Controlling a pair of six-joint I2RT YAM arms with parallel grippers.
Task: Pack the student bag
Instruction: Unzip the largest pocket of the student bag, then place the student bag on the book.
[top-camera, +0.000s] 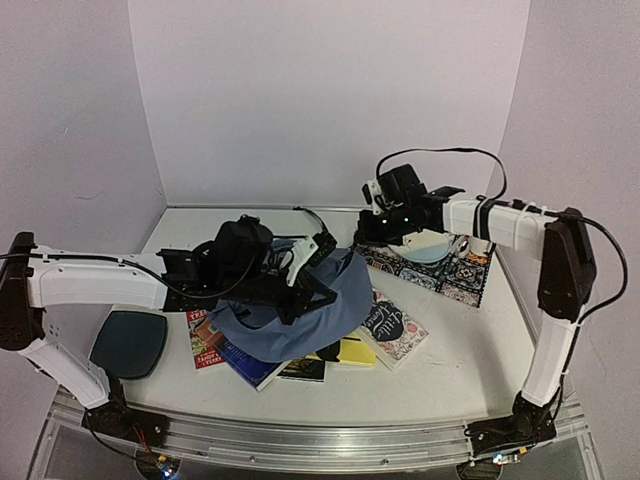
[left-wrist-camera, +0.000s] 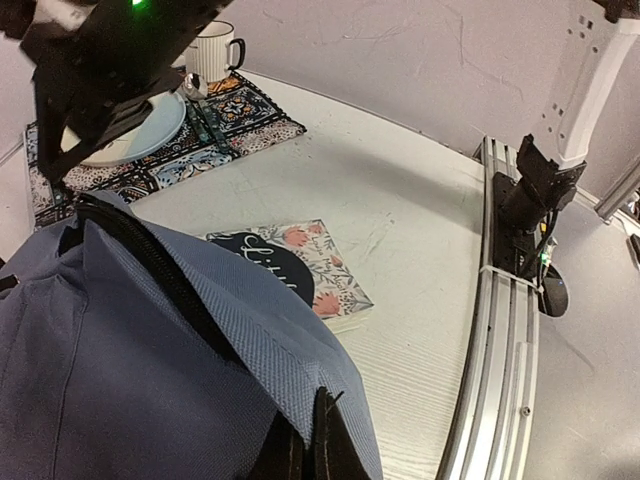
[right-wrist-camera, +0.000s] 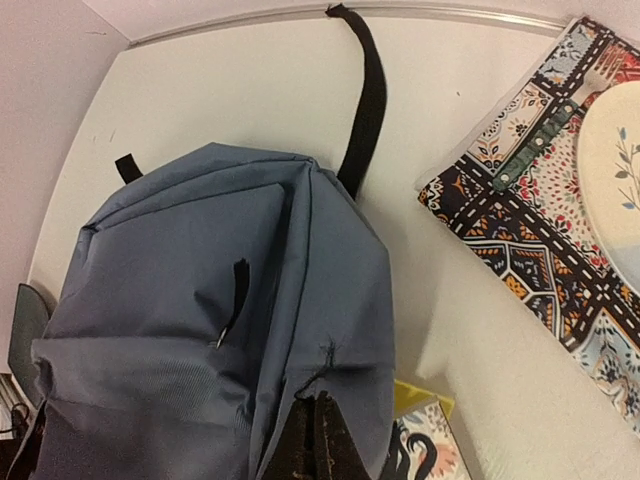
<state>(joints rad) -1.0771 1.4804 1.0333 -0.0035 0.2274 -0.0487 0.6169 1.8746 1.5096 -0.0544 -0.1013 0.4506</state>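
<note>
**Item:** student bag (top-camera: 310, 322), a slate-blue fabric backpack with a black zipper (left-wrist-camera: 160, 270).

**Location:** centre of the white tabletop (top-camera: 460, 350), lying over a spread of books. One black strap (right-wrist-camera: 365, 100) trails from the bag's top toward the far edge of the tabletop.

**Left pincer** (left-wrist-camera: 312, 445): clenched on the bag's blue fabric, at the edge nearest the floral-cover book (left-wrist-camera: 300, 270). The cloth folds around the closed fingertips.

**Right pincer** (right-wrist-camera: 312, 435): clenched on the bag's fabric at the corner toward the placemat. A small pucker in the cloth sits just beyond the fingertips.

**Under the bag, partly showing:**
- red-covered book (top-camera: 205, 345), at the bag's left
- blue-covered book (top-camera: 250, 367), at the near side
- yellow book (top-camera: 355, 350), at the near right
- the floral-cover book, furthest right and mostly uncovered

**Left of the bag, apart from it:** dark teal pad (top-camera: 127, 342), lying flat.

**Far right:** patterned placemat (top-camera: 455, 280), carrying:
- a pale plate (left-wrist-camera: 150, 130)
- a fork (right-wrist-camera: 603, 68) beside the plate
- a white ribbed mug (left-wrist-camera: 208, 50) with a dark handle, at the far corner
</note>
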